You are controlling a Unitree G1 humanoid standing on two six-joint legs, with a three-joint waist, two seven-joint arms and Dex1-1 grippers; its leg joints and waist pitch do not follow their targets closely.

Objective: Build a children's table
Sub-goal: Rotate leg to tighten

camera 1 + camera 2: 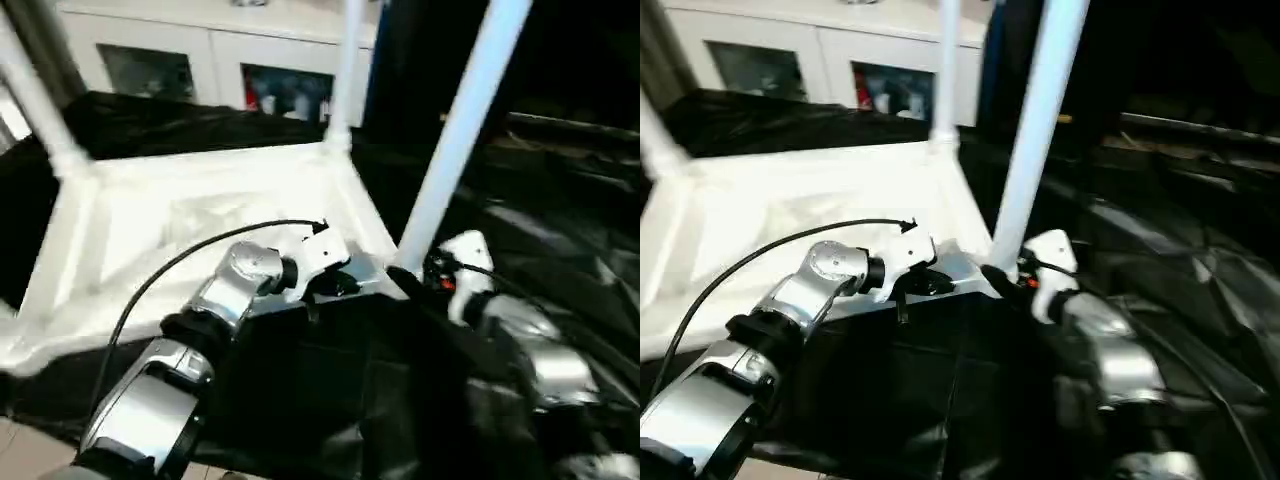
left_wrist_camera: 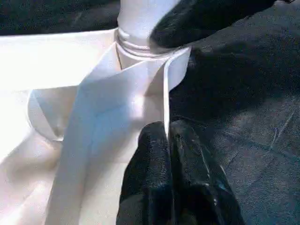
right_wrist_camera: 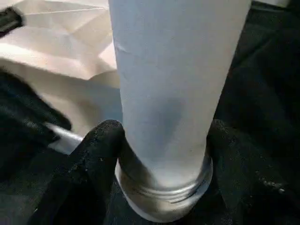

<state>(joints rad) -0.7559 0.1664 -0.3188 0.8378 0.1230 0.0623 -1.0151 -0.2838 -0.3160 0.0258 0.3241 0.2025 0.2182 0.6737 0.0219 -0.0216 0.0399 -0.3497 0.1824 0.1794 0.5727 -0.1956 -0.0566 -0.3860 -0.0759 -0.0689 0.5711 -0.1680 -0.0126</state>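
Silver forearms come up from the near edge, left arm w/ a black cable looping over it. Left claw [image 2: 169,140] is pinched tight on the thin raised rim of the white tabletop [image 1: 190,215], near its closest corner; both black fingers press together w/ the rim edge between the tips. Right claw [image 3: 164,140] sits around the base of the nearest leg [image 1: 460,130], one finger [image 3: 96,154] on each side of the tube, jaws spread fairly wide; can't tell if the pads actually press the tube or stand just off it. That leg stands seated in the near corner socket [image 2: 140,44], ribbed collar visible at its foot, and tilts slightly as it rises out of frame.

Tabletop lies upside down on the black-draped table [image 1: 560,240], underside and rim facing up. Two more legs stand in sockets: one at the far right corner [image 1: 345,70], upright, and one at the left corner [image 1: 35,95], leaning a bit. Black cloth is creased and shiny to the right of the tabletop.

Far back: white cabinet [image 1: 200,50] w/ glass doors, contents too blurred to tell.
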